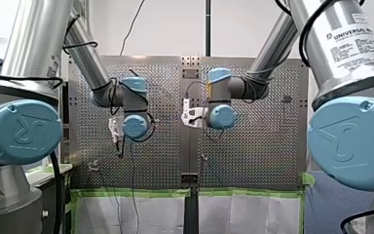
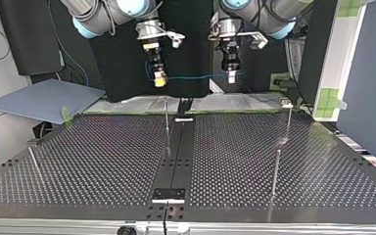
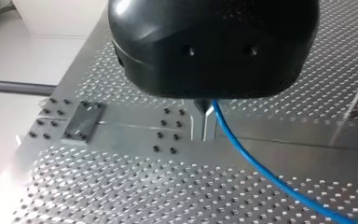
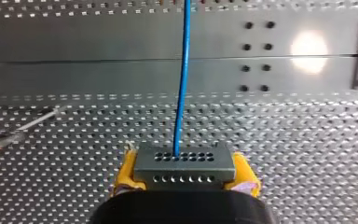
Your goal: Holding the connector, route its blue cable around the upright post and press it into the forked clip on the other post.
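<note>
In the right wrist view my right gripper (image 4: pixel 185 172) is shut with its yellow pads (image 4: pixel 127 170) on a grey connector block (image 4: pixel 185 165) that has rows of small holes. The blue cable (image 4: pixel 182 79) leaves the block and runs straight ahead over the perforated table. In the top view the cable (image 2: pixel 196 76) hangs almost level between my right gripper (image 2: pixel 159 81) and my left gripper (image 2: pixel 231 77), both well above the table. My left gripper (image 3: pixel 204 130) is shut on the cable (image 3: pixel 251 161). A thin upright post (image 2: pixel 166 122) stands below them. Another post with a small head (image 2: pixel 288 120) stands at the top view's right.
More thin posts stand on the table: one (image 2: pixel 275 171) near the right front of the top view, one (image 2: pixel 34 164) at its left. A dark centre rail (image 2: pixel 176 152) with a small plate (image 2: pixel 168 195) runs down the middle. A grey sheet (image 2: pixel 44 98) lies off the far left corner.
</note>
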You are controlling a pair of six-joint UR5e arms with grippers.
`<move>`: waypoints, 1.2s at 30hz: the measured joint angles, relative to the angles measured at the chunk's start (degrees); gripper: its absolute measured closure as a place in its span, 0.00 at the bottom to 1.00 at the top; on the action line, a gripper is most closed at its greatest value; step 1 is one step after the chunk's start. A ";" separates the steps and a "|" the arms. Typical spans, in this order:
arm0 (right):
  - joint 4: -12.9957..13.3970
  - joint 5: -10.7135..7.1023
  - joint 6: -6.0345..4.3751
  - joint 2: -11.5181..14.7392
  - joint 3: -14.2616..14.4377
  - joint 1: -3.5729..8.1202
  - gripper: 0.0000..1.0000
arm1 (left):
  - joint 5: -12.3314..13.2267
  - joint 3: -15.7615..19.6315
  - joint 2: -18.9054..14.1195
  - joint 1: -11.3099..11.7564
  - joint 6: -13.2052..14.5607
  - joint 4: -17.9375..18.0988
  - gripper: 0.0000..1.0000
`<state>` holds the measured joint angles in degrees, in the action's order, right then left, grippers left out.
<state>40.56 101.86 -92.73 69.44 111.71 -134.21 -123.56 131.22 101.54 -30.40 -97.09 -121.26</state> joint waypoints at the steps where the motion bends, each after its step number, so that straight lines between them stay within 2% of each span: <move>1: -0.42 -0.06 -0.01 0.48 -0.30 0.24 1.00 | 0.46 -0.19 -0.45 0.46 -0.33 -0.46 1.00; 5: -2.61 -0.58 -0.01 2.80 -2.30 1.19 1.00 | 2.49 -1.77 -2.58 2.57 -1.89 -2.59 1.00; 8: -4.21 -1.16 -0.08 4.41 -3.86 1.64 1.00 | 2.77 -3.18 -4.07 4.07 -2.44 -4.07 1.00; 21: -10.76 -4.70 -0.20 10.74 -10.42 3.62 1.00 | -0.71 -9.21 -10.12 10.10 -6.70 -10.14 1.00; 26: -12.92 -6.65 -0.07 9.77 -12.92 3.72 1.00 | -1.71 -11.72 -12.65 11.50 -6.97 -12.65 1.00; 30: -13.17 -7.60 -0.14 8.06 -15.07 3.74 1.00 | -1.91 -13.55 -14.47 11.86 -7.04 -14.47 1.00; 36: -13.05 -9.25 0.06 7.32 -18.19 3.73 1.00 | -1.73 -16.40 -17.32 12.32 -7.11 -17.34 1.00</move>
<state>27.50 92.60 -92.68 76.76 93.52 -130.48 -125.29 114.81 84.22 -18.08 -104.20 -138.60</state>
